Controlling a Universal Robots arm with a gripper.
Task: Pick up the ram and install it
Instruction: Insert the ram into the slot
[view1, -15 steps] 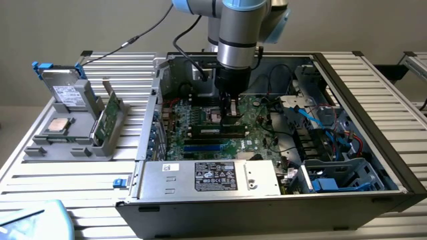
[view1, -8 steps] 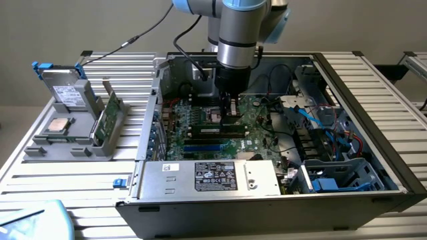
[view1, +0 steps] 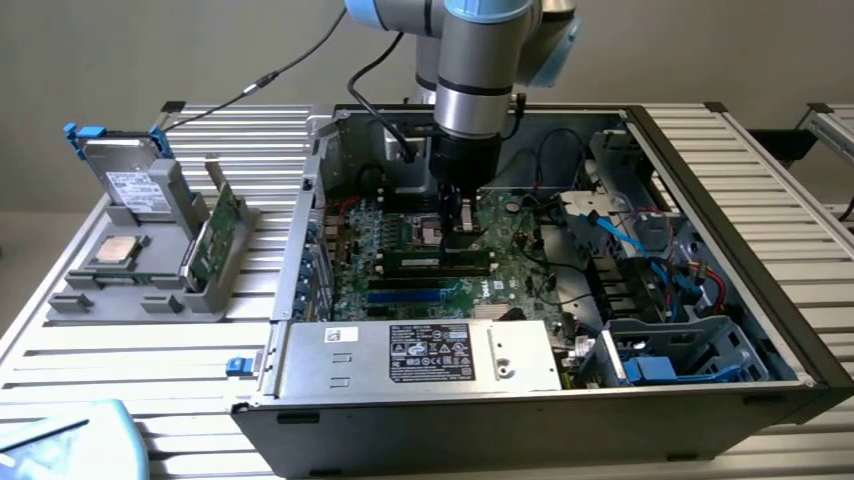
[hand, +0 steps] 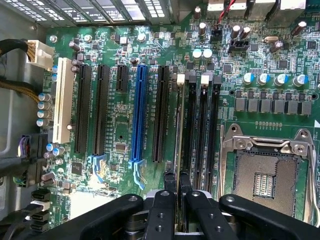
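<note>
The pincer (hand: 177, 177) was clamped on the ram (hand: 178, 130), a thin strip seen edge-on above the black slots (hand: 201, 130), its chips hidden.

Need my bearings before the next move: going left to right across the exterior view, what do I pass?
Hard drive → green card with metal bracket → gripper inside the open computer case → drive cage.

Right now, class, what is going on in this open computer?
The robot arm's gripper reaches down into the open computer case, over the motherboard. It is shut on the ram, held edge-on along the black memory slots beside the empty processor socket. Whether it is seated cannot be told.
</note>
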